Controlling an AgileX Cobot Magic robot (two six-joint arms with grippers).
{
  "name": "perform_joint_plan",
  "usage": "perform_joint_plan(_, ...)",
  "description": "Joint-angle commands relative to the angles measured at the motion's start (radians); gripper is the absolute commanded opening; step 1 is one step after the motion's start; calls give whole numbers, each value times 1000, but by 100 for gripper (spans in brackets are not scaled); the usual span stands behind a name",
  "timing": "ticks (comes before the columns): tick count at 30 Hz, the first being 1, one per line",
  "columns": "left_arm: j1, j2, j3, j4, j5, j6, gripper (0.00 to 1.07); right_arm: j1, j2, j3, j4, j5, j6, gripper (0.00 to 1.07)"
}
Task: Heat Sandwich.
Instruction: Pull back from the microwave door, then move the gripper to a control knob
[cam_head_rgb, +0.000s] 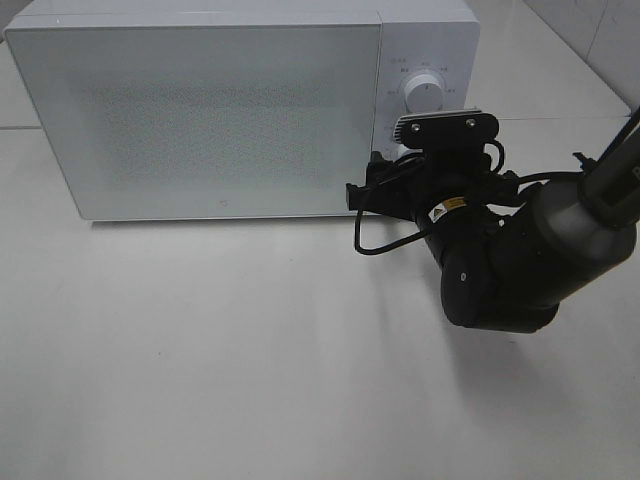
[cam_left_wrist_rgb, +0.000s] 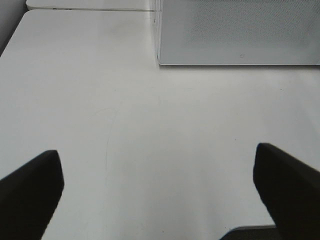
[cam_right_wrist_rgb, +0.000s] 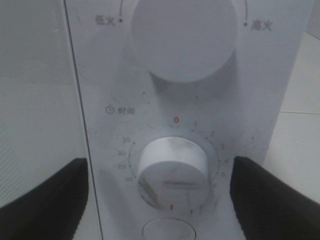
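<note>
The sandwich is out of view. A white microwave (cam_head_rgb: 200, 110) stands at the back of the table with its door shut. My right gripper (cam_head_rgb: 385, 180) is up against the control panel on the microwave's right side. In the right wrist view the right gripper (cam_right_wrist_rgb: 160, 161) is open, with its black fingers (cam_right_wrist_rgb: 45, 200) on either side of the timer knob (cam_right_wrist_rgb: 172, 170) and clear of it. The larger power knob (cam_right_wrist_rgb: 185, 35) sits above the timer knob. My left gripper (cam_left_wrist_rgb: 156, 152) hangs open over bare white table, holding nothing.
A round button (cam_right_wrist_rgb: 167, 231) lies below the timer knob. The white table (cam_head_rgb: 200, 350) stretches in front of the microwave. The microwave's lower front corner (cam_left_wrist_rgb: 160, 62) shows ahead of the left gripper. A table seam runs behind the right arm (cam_head_rgb: 520, 260).
</note>
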Motion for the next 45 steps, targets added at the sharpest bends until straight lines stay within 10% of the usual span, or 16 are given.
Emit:
perform_joint_plan(1, 2, -22, 3, -5, -5, -6, 98, -2, 1, -8, -13, -173, -12, 74)
perform_joint_plan(10, 2, -22, 3, -5, -5, -6, 98, -2, 1, -24, -9, -160, -8, 44)
perform_joint_plan(14, 2, -22, 3, -5, -5, -6, 98, -2, 1, -30, -10, -160, -7, 7)
perform_joint_plan(17, 2, -22, 3, -5, -5, -6, 98, -2, 1, -30, -10, -156, -7, 2)
perform_joint_plan(45, 2, -22, 3, -5, -5, -6, 98, -2, 1, -30, -25, -138, 251, 6)
